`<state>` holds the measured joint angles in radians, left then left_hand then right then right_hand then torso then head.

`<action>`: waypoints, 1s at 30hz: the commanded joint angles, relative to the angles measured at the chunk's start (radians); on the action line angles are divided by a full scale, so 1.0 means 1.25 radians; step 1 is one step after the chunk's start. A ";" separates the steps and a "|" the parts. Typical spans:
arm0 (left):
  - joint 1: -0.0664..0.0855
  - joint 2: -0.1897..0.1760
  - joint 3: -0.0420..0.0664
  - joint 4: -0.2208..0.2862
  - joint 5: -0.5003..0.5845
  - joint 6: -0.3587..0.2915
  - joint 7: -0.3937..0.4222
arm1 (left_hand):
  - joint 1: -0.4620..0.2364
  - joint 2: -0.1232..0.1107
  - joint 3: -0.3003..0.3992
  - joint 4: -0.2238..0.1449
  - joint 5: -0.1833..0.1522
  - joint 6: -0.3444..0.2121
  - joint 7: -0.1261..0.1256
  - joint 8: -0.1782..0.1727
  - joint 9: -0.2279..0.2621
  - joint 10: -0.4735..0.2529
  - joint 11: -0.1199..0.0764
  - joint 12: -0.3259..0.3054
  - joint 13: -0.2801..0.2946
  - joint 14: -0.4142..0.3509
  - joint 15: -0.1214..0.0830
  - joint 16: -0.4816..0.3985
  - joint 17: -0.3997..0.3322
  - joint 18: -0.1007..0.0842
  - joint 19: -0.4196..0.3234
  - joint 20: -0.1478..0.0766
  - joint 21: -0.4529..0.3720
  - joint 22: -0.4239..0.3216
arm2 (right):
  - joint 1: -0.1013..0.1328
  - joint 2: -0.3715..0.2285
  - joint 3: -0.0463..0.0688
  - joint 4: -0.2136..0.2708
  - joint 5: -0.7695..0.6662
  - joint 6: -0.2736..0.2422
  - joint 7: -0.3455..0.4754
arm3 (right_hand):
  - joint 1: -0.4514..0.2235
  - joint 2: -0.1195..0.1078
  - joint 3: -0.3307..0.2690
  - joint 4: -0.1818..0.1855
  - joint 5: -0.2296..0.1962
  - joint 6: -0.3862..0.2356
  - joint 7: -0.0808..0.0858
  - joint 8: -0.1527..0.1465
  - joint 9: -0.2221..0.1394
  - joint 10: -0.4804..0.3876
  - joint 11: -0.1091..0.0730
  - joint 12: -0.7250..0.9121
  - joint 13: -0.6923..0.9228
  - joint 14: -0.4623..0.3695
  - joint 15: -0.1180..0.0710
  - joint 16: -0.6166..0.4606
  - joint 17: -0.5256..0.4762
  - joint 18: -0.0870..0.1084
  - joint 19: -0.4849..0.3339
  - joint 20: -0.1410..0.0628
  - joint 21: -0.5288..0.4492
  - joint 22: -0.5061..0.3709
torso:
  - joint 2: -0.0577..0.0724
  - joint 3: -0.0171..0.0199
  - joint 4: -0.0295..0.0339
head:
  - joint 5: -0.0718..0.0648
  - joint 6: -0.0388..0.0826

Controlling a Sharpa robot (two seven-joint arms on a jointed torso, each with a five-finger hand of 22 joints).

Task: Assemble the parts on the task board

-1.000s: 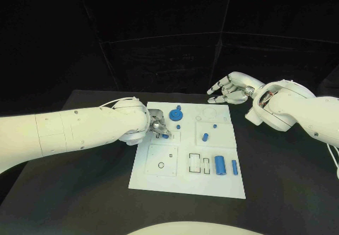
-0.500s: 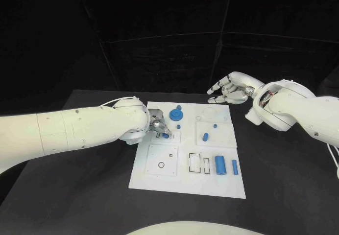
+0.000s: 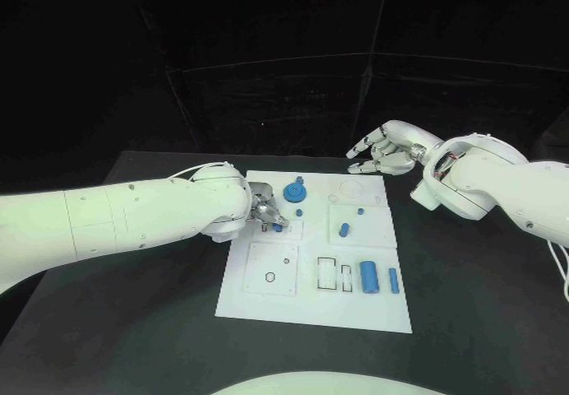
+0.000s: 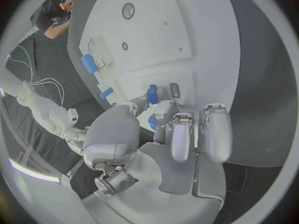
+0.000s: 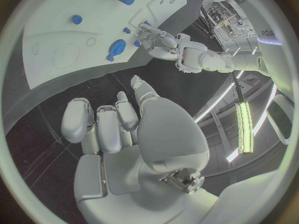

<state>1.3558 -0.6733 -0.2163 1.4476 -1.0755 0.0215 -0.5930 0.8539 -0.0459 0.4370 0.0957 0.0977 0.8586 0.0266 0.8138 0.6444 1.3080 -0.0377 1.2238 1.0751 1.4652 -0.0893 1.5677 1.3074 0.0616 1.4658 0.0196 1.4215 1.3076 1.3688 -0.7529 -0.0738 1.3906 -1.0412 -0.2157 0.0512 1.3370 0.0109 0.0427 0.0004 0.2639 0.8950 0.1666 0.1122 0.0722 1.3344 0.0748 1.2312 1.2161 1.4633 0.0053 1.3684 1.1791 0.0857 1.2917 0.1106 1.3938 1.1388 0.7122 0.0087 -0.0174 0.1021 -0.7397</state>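
A white task board [image 3: 267,300] lies in the middle of a black desk [image 3: 131,346], its long side running away from the robot. On the near right part of the board, a blue cylinder [image 3: 369,277] lies flat with a thinner blue bar [image 3: 394,281] just beside it on the right, next to some empty rectangular slots. Farther along, a short blue peg [image 3: 343,230] sits near the board's middle, and two tiny blue pieces lie close by. At the board's far end stands a round blue gear-shaped part [image 3: 294,193].

The left hand [image 3: 263,213] reaches over the board's left edge, about halfway up. Its thumb and fingertips are pinched together on a small blue part [image 4: 152,94], held a little above the board's surface.

Farthest away, the right hand [image 3: 386,151] hovers above the desk just past the board's far right corner, holding nothing, its fingers loosely curled and slightly apart.
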 commanded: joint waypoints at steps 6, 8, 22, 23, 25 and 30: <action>-0.001 0.002 -0.001 0.001 -0.004 0.001 -0.005 | 0.006 0.007 -0.034 0.007 -0.002 0.008 0.000 -0.001 0.000 0.005 -0.002 0.004 0.001 0.084 -0.006 0.002 0.211 -0.011 0.019 -0.004 0.006 0.027 | 0.002 0.000 0.001 0.001 -0.002 0.009 -0.002 | -0.003 0.001 -0.004 0.000 -0.004 0.002 0.000 0.003 -0.001 -0.005 0.001 -0.005 -0.001 0.021 -0.005 -0.002 -0.001 0.004 -0.005 0.000 -0.002 -0.001 | -0.001 0.0000 0.0008 | -0.001 0.000; -0.001 0.001 -0.001 0.002 -0.004 0.000 -0.005 | 0.007 0.007 -0.036 0.008 -0.002 0.009 0.000 -0.001 0.000 0.006 -0.002 0.004 0.001 0.084 -0.006 0.002 0.211 -0.011 0.019 -0.005 0.006 0.027 | 0.002 0.000 0.001 0.001 -0.002 0.009 -0.002 | -0.003 0.001 -0.004 0.000 -0.004 0.002 0.000 0.003 -0.001 -0.005 0.001 -0.005 -0.001 0.021 -0.005 -0.002 -0.001 0.004 -0.005 0.000 -0.002 -0.001 | -0.001 -0.0001 0.0010 | -0.002 0.000; -0.001 -0.006 -0.001 0.013 -0.003 -0.010 -0.004 | 0.015 0.008 -0.063 0.013 -0.001 0.012 -0.003 0.001 0.001 0.010 -0.004 0.007 0.003 0.084 -0.008 0.002 0.211 -0.012 0.021 -0.006 0.010 0.033 | 0.002 0.002 0.001 -0.004 -0.002 0.012 -0.004 | -0.004 0.001 -0.005 0.001 -0.004 0.002 0.000 0.003 -0.001 -0.007 0.001 -0.008 -0.003 0.020 -0.005 -0.005 -0.005 0.005 -0.008 0.000 -0.005 -0.005 | 0.000 -0.0002 0.0006 | 0.001 0.002; -0.001 -0.006 -0.001 0.013 -0.003 -0.011 -0.004 | 0.014 0.008 -0.068 0.015 -0.001 0.012 -0.003 0.001 0.001 0.010 -0.004 0.008 0.004 0.084 -0.008 0.002 0.211 -0.012 0.022 -0.006 0.010 0.033 | 0.002 0.002 0.001 -0.004 -0.002 0.012 -0.004 | -0.004 0.001 -0.005 0.001 -0.004 0.002 0.000 0.003 -0.001 -0.007 0.001 -0.008 -0.003 0.020 -0.005 -0.005 -0.005 0.005 -0.008 0.000 -0.005 -0.005 | 0.000 -0.0002 0.0005 | 0.001 0.001; -0.001 -0.006 -0.001 0.012 -0.003 -0.013 -0.004 | 0.009 0.005 -0.089 0.025 -0.001 0.012 -0.003 0.001 0.001 0.011 -0.005 0.008 0.004 0.084 -0.008 0.002 0.211 -0.012 0.022 -0.007 0.009 0.033 | 0.002 0.003 0.001 -0.005 -0.002 0.013 -0.004 | -0.005 0.001 -0.006 0.001 -0.005 0.002 0.000 0.003 -0.001 -0.008 0.001 -0.009 -0.004 0.020 -0.005 -0.007 -0.007 0.005 -0.009 0.000 -0.006 -0.007 | 0.000 -0.0001 0.0002 | 0.000 0.001; 0.000 -0.010 0.000 0.015 -0.003 -0.023 -0.003 | 0.004 0.000 -0.149 0.052 -0.010 0.013 -0.004 0.000 0.002 0.011 -0.006 0.008 0.003 0.084 -0.009 0.002 0.211 -0.012 0.022 -0.008 0.009 0.034 | 0.002 0.002 0.001 -0.006 -0.002 0.013 -0.004 | -0.005 0.001 -0.006 0.002 -0.005 0.001 0.000 0.003 -0.001 -0.011 0.001 -0.013 -0.008 0.018 -0.005 -0.010 -0.012 0.007 -0.012 0.000 -0.008 -0.012 | 0.000 -0.0006 0.0007 | 0.000 0.001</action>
<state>1.3544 -0.6837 -0.2172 1.4631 -1.0760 0.0088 -0.5943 0.8592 -0.0407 0.2582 0.1580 0.0886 0.8702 0.0213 0.8134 0.6449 1.3151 -0.0449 1.2276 1.0785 1.4665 -0.0949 1.5677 1.3073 0.0616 1.4684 0.0170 1.4301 1.3075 1.3688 -0.7506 -0.0738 1.3836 -1.0414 -0.2062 0.0457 1.3370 0.0109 0.0403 0.0028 0.2640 0.8950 0.1666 0.1122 0.0722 1.3271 0.0750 1.2196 1.2066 1.4633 0.0053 1.3592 1.1635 0.0854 1.2848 0.1106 1.3888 1.1238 0.7117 0.0081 -0.0162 0.1026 -0.7379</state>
